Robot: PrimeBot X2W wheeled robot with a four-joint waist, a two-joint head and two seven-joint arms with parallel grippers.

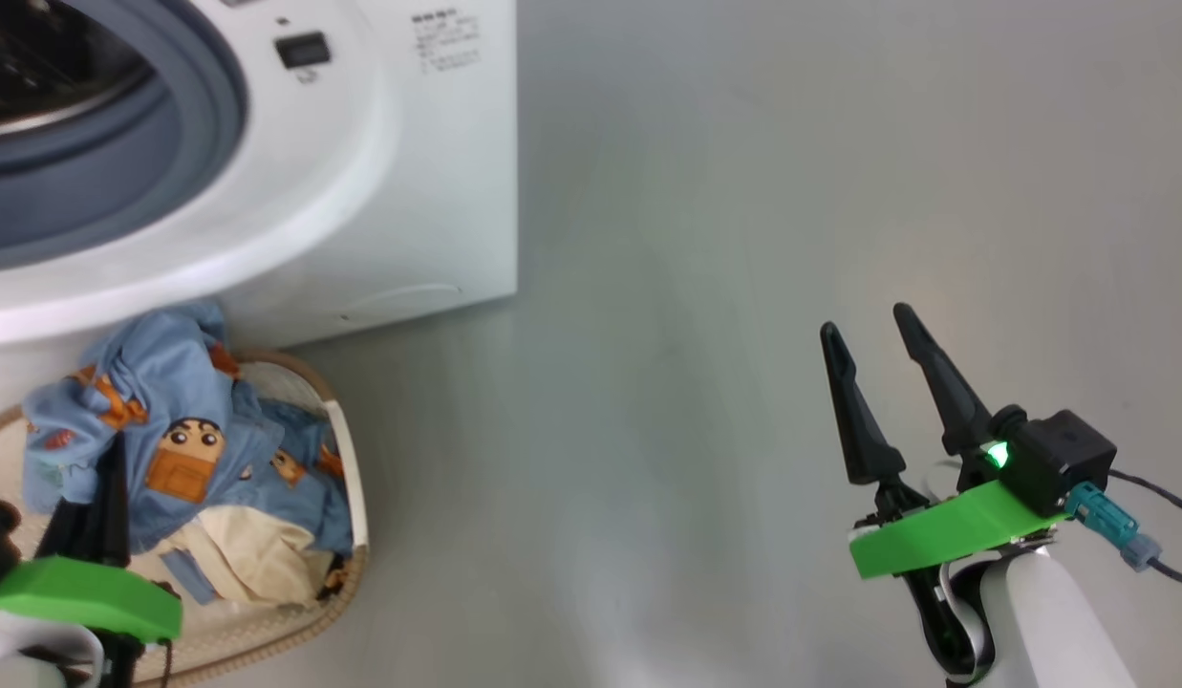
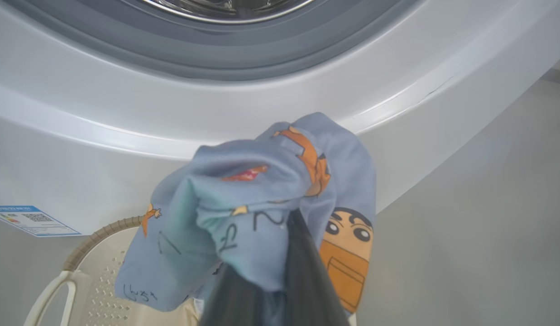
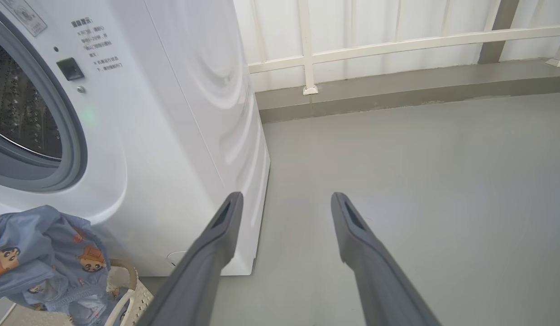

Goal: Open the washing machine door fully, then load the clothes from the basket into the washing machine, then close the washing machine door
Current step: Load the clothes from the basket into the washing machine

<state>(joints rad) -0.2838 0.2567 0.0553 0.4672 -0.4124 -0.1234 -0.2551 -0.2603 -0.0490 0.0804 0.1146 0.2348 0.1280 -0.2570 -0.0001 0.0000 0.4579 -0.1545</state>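
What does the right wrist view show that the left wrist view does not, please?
Right wrist view adds: the open right gripper, a white railing and a dark latch slot. Left wrist view adds: the left gripper shut on the clothes, and a blue energy sticker. Shared: the washing machine, the clothes, the basket.

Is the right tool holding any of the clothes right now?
No, the right tool stands open above the grey floor, with nothing between its jaws.
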